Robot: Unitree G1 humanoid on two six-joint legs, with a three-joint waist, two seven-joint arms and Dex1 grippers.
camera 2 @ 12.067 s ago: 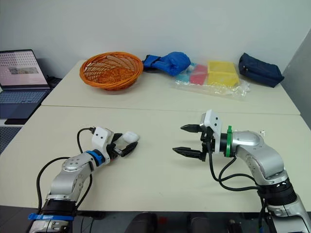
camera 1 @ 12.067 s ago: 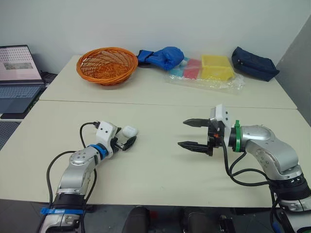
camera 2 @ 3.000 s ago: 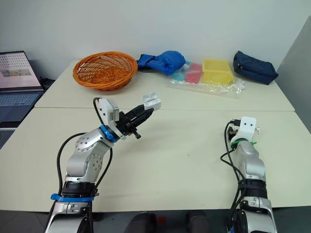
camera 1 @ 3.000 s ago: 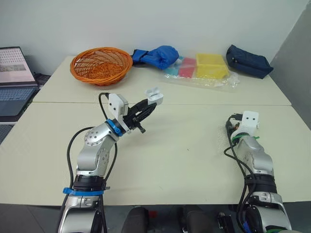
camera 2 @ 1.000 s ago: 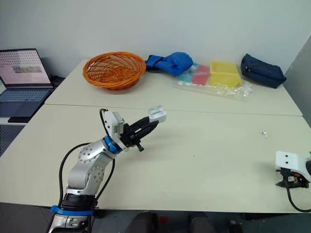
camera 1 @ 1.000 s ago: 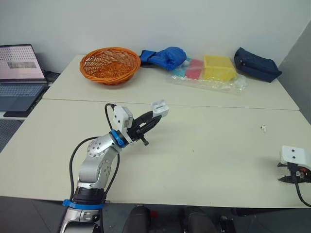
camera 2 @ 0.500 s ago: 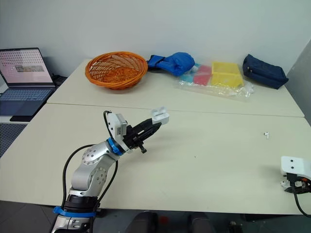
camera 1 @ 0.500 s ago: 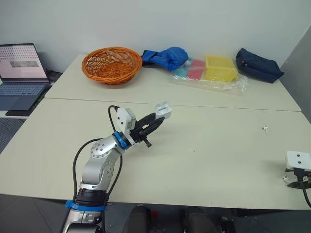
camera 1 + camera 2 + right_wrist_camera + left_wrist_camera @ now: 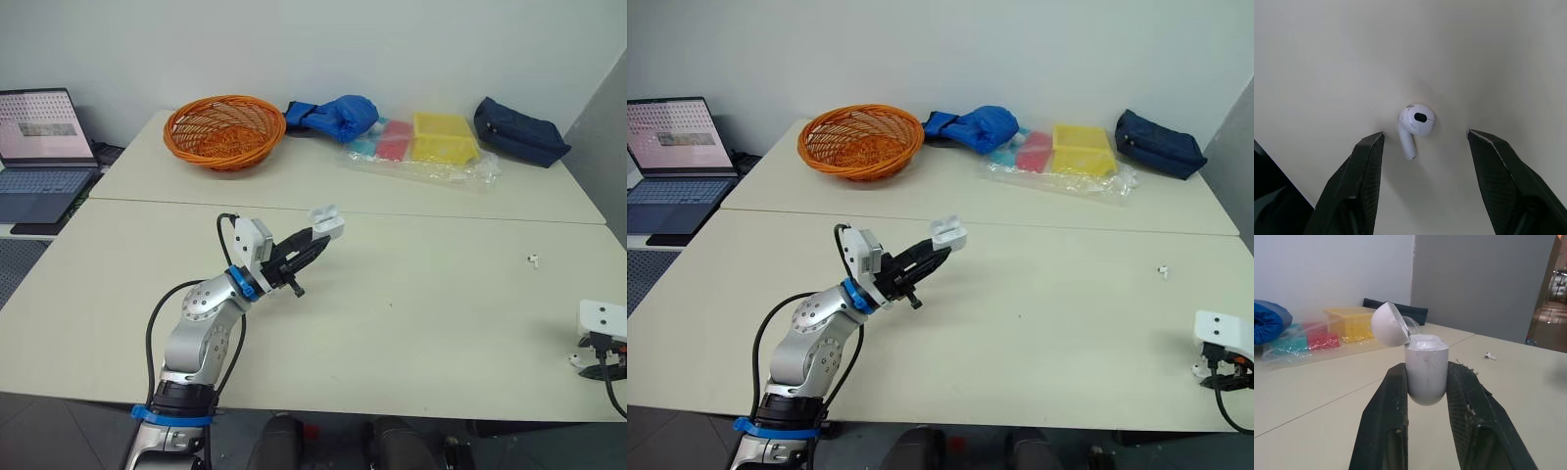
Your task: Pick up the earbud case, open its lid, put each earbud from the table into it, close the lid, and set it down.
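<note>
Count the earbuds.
2. One earbud lies on the table's right side; a second earbud lies inside the open right gripper. The open case in the left gripper may hide more.

Brightly, evenly lit from overhead. Soft, faint shadows on the pale worktop [image 9: 421,313], a touch darker around the earbud [image 9: 1416,122] at the near right. Mild glare on the far plastic wrap [image 9: 436,168].
</note>
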